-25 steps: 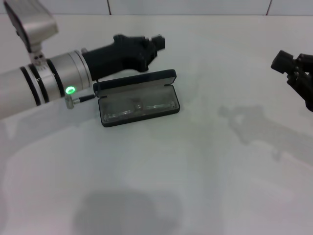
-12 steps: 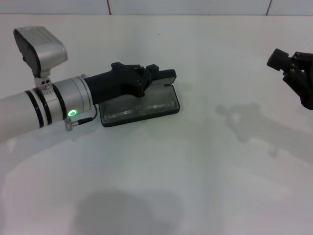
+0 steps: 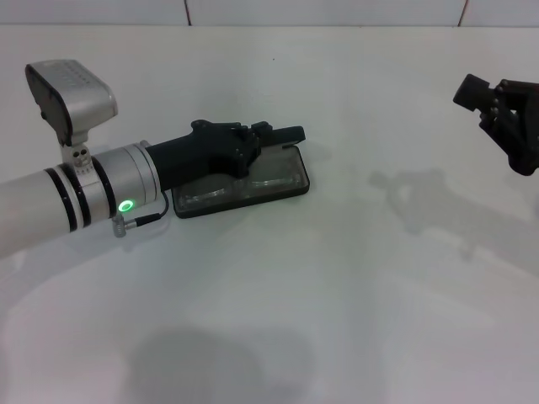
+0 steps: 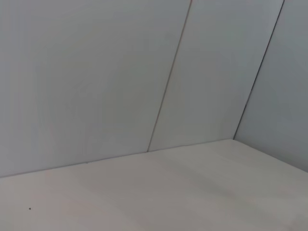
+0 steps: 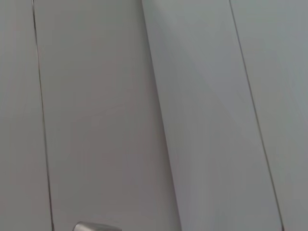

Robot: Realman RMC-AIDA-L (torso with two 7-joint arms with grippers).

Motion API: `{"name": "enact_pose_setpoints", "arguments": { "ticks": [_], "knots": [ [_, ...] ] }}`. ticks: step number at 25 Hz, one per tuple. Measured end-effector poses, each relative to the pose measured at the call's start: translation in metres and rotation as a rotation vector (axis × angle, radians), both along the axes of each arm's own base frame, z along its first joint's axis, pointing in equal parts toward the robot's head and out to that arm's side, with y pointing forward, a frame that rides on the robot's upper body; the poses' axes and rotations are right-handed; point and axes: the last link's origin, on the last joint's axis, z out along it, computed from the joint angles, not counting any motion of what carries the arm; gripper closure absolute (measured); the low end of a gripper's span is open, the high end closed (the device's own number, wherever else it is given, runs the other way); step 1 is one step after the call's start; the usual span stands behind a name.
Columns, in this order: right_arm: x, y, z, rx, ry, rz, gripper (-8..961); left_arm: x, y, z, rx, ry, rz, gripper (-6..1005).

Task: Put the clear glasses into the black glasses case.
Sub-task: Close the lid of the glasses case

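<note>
The black glasses case [image 3: 286, 187] lies on the white table left of centre, its tray facing up. The clear glasses [image 3: 261, 182] lie inside the tray, faintly visible against the lining. The case's lid [image 3: 285, 135] leans low over the tray's far side. My left gripper [image 3: 259, 135] reaches in from the left, shut, resting on the lid and hiding much of it. My right gripper [image 3: 497, 105] hangs above the table at the far right, well away from the case. Neither wrist view shows the case or the glasses.
The white table [image 3: 337, 286] spreads bare around the case. Grey wall panels [image 4: 144, 72] fill both wrist views, and the left wrist view also shows a strip of table.
My left gripper came down from behind the case onto the lid, and the lid has tipped from upright to low over the tray. The right gripper shifted slightly sideways.
</note>
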Motion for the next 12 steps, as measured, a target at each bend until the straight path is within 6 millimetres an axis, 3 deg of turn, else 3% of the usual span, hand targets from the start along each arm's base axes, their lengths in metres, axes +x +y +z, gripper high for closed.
{"name": "enact_pose_setpoints", "arguments": {
  "ticks": [12],
  "knots": [
    [-0.005,0.007,-0.001,0.010,-0.001,0.003,888,-0.008,-0.011,-0.009,-0.037,0.002,0.032,903]
  ]
}}
